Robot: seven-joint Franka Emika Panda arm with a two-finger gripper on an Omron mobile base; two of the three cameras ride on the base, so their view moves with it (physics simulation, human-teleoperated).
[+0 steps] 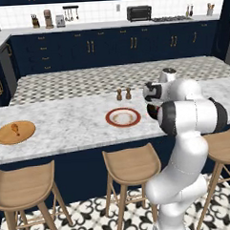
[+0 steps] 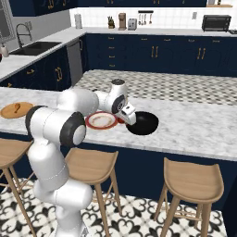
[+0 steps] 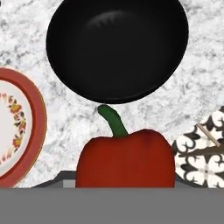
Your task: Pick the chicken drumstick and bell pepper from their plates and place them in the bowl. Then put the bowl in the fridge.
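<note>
My gripper (image 2: 126,118) is shut on the red bell pepper (image 3: 126,159), which hangs just above the marble counter. In the hand view the pepper covers the fingertips, its green stem pointing at the dark bowl (image 3: 117,46) just ahead. The bowl (image 2: 143,124) is empty and sits to the right of the white plate with the red rim (image 2: 101,120), which is bare. Far to the left, the chicken drumstick (image 1: 15,128) lies on the tan wooden plate (image 1: 15,134). The fridge is out of view.
Two small brown shakers (image 1: 123,94) stand behind the red-rimmed plate (image 1: 123,117). Wooden stools (image 1: 131,164) line the near side of the counter. The counter's near edge and the patterned floor (image 3: 201,151) show close beside the pepper.
</note>
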